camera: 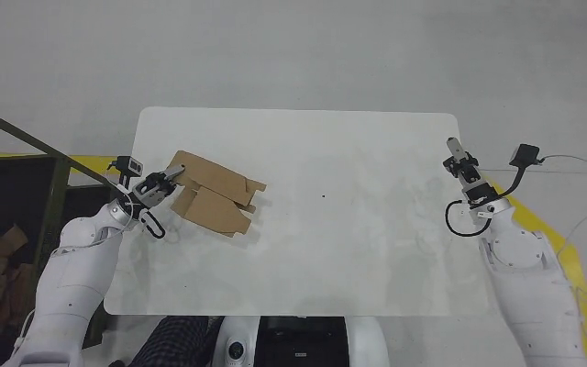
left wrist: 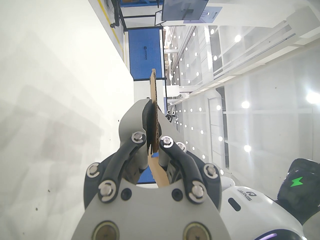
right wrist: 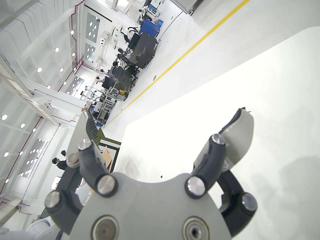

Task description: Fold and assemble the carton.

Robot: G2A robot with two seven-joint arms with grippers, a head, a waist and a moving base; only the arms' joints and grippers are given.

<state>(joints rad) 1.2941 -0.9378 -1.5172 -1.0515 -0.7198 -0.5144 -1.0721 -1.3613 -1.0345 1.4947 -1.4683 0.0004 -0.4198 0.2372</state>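
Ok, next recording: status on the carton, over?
Left pincer shut on carton edge. Carton unassembled, held up above table. Right pincer open, apart at table's opposite edge. Nothing in the way.

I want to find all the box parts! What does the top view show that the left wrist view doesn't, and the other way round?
Top view: the whole flattened carton with its flaps, the table's full outline, and the right gripper by the table's right edge. Left wrist view: up close, the pads squeezing the carton's thin ridged edge. Both: the left gripper shut on the carton, over the white table.
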